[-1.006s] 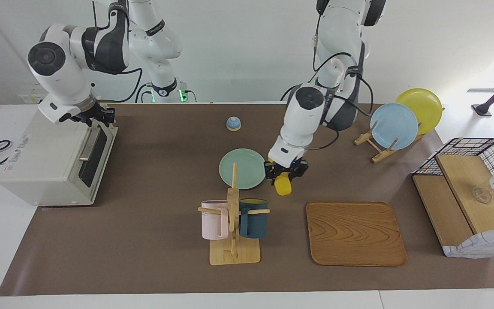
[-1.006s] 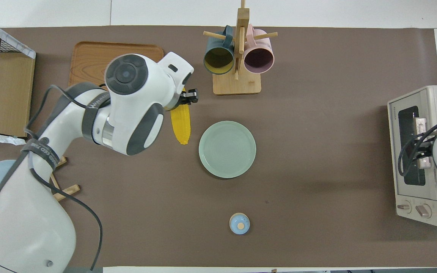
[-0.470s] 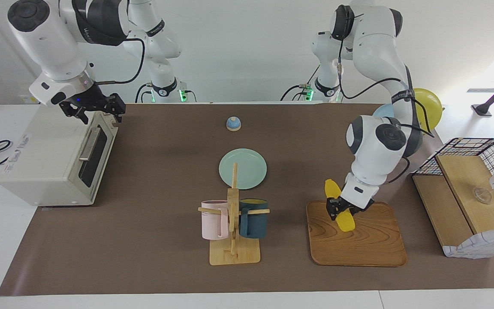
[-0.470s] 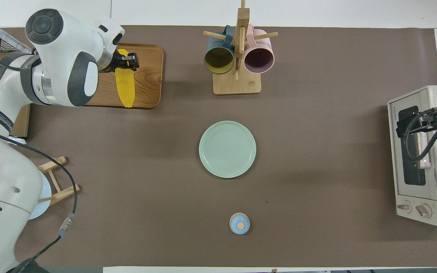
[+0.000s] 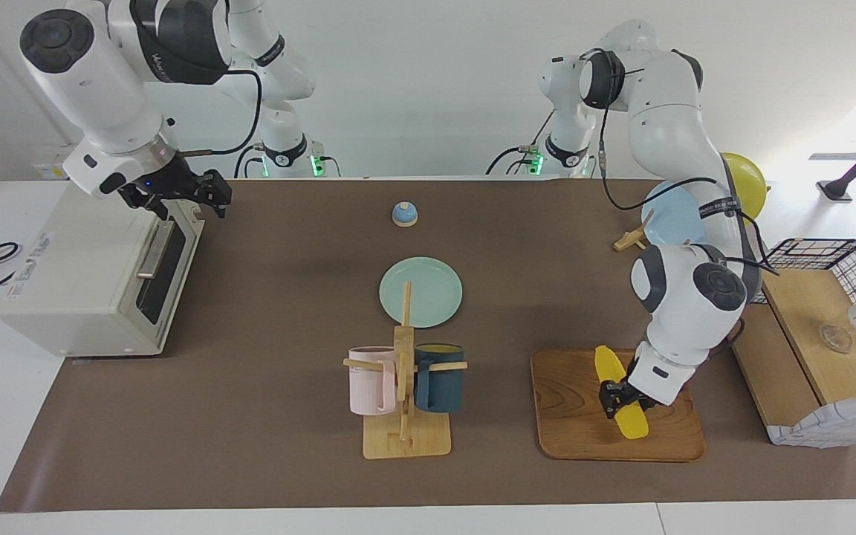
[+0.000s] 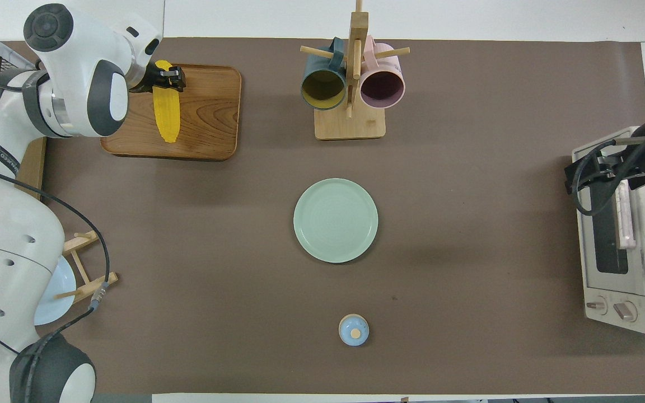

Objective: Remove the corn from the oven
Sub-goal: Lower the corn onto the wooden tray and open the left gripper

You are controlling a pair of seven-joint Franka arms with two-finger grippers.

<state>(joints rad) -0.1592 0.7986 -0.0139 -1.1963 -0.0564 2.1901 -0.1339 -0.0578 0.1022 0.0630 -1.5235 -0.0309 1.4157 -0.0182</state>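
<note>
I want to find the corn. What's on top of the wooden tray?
The corn lies on the wooden tray, with the left gripper shut around its middle. The gripper and arm cover part of the tray, so that part cannot be seen.

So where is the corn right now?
The corn is out of the oven, on the wooden tray at the left arm's end of the table, with the left gripper gripping it.

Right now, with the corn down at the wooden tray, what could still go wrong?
The left gripper still clamps the corn near one end, over the wooden tray; released tilted, the round cob might roll off. The right gripper hovers at the oven door's top corner, so a careless move could bump it.
</note>
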